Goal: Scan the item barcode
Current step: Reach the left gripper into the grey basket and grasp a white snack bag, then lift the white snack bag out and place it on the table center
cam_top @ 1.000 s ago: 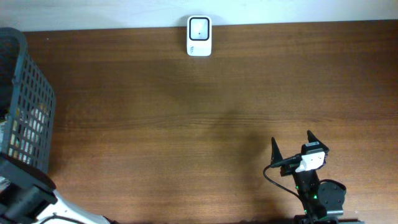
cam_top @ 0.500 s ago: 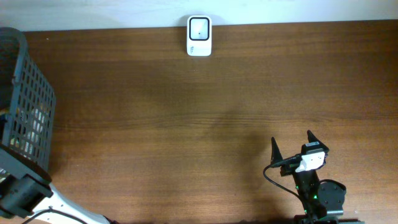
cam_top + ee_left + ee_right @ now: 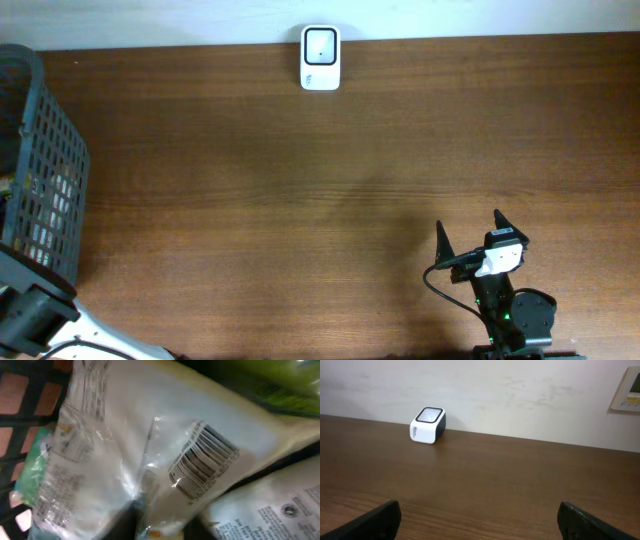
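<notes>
The left wrist view looks down into the basket at close range. A clear and white plastic packet (image 3: 150, 445) fills it, its barcode (image 3: 202, 460) facing the camera. My left gripper (image 3: 160, 527) is at the bottom edge, its dark fingers (image 3: 125, 522) pinched on a fold of this packet. The white scanner (image 3: 320, 58) stands at the table's far edge, also seen in the right wrist view as the scanner (image 3: 427, 425). My right gripper (image 3: 470, 232) rests open near the front right with nothing between its fingers.
A dark mesh basket (image 3: 45, 170) stands at the table's left edge, with other packets (image 3: 280, 510) inside. The left arm (image 3: 30, 318) reaches in from the bottom left corner. Brown tabletop (image 3: 300, 200) lies between basket and scanner.
The left arm's visible part at the bottom left has slid a little left. The right arm and the scanner have not moved.
</notes>
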Controlling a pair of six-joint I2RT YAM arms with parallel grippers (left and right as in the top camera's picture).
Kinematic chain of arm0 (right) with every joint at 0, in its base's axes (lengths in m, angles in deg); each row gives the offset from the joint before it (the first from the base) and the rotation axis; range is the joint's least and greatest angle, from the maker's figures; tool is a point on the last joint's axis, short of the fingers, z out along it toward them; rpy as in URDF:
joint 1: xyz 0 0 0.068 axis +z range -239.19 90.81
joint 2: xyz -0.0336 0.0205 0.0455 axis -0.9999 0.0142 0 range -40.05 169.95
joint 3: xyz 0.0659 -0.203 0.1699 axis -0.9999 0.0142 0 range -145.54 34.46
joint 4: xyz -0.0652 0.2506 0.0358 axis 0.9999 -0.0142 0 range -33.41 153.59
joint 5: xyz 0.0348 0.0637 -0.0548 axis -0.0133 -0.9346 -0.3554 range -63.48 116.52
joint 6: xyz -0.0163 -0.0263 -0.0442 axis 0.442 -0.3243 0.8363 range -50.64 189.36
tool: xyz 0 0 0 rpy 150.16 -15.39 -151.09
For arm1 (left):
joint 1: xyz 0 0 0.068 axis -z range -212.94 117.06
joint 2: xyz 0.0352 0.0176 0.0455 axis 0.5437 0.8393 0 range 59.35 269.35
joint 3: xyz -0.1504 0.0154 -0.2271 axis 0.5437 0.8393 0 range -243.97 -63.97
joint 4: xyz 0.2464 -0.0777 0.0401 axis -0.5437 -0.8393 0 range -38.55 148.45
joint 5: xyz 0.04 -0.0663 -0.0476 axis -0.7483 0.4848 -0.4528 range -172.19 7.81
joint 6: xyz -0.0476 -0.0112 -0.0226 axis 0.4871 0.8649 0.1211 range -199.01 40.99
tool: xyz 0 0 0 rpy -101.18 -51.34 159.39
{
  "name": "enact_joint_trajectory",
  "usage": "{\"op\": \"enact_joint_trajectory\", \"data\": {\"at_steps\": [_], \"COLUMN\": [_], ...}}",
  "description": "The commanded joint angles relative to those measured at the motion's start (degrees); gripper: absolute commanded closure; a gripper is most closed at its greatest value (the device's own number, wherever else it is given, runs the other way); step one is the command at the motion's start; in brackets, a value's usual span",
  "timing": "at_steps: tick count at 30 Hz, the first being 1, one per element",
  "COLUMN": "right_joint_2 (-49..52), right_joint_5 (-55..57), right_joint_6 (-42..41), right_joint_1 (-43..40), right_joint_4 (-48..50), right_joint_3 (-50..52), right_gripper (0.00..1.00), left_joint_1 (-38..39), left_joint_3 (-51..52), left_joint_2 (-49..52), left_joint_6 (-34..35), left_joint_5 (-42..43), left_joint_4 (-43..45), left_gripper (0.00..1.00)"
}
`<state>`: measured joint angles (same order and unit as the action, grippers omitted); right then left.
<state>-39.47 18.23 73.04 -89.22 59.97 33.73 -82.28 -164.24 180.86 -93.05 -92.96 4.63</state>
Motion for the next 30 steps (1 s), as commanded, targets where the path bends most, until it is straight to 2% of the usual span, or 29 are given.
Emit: {"op": "enact_joint_trajectory", "data": {"at_steps": [1, 3, 5, 8, 14, 18, 21, 23, 24, 28, 30], "right_joint_2": [-0.4, -0.4, -0.4, -0.4, -0.4, -0.4, -0.4, -0.4, -0.4, -0.4, -0.4], "right_joint_5": [-0.3, -0.3, -0.3, -0.3, -0.3, -0.3, -0.3, -0.3, -0.3, -0.3, -0.3], "right_joint_6": [0.4, 0.4, 0.4, 0.4, 0.4, 0.4, 0.4, 0.4, 0.4, 0.4, 0.4], "right_joint_1": [-0.4, -0.4, -0.4, -0.4, -0.4, -0.4, -0.4, -0.4, -0.4, -0.4, -0.4], "right_joint_4": [-0.1, -0.1, -0.1, -0.1, -0.1, -0.1, -0.1, -0.1, -0.1, -0.1, -0.1], "right_joint_3": [0.4, 0.4, 0.4, 0.4, 0.4, 0.4, 0.4, 0.4, 0.4, 0.4, 0.4], "right_gripper": [0.01, 0.02, 0.01, 0.02, 0.01, 0.01, 0.01, 0.01, 0.01, 0.01, 0.01], "left_joint_1": [-0.5, -0.5, -0.5, -0.5, -0.3, 4.2, 13.4, 25.8, 29.1, 47.6, 52.9], "left_joint_3": [0.0, -1.1, -4.3, -11.0, -25.5, -28.5, -28.5, -28.1, -27.4, -18.1, -12.9], "left_joint_2": [0.6, 0.6, 0.2, -2.3, -14.1, -23.6, -28.9, -29.5, -29.2, -25.4, -23.1], "left_joint_6": [-0.5, -0.1, 3.4, 6.7, 17.6, 19.9, 19.8, 15.5, 14.9, 10.0, 9.7], "left_joint_5": [2.5, 4.0, 5.6, 13.0, 26.2, 29.0, 29.0, 28.7, 28.1, 24.1, 22.3], "left_joint_4": [0.2, -1.0, -3.2, -6.3, -7.4, -5.9, -7.6, -13.7, -15.0, -17.2, -17.0], "left_gripper": [1.0, 1.0, 1.0, 1.0, 1.0, 1.0, 1.0, 1.0, 1.0, 1.0, 1.0]}}
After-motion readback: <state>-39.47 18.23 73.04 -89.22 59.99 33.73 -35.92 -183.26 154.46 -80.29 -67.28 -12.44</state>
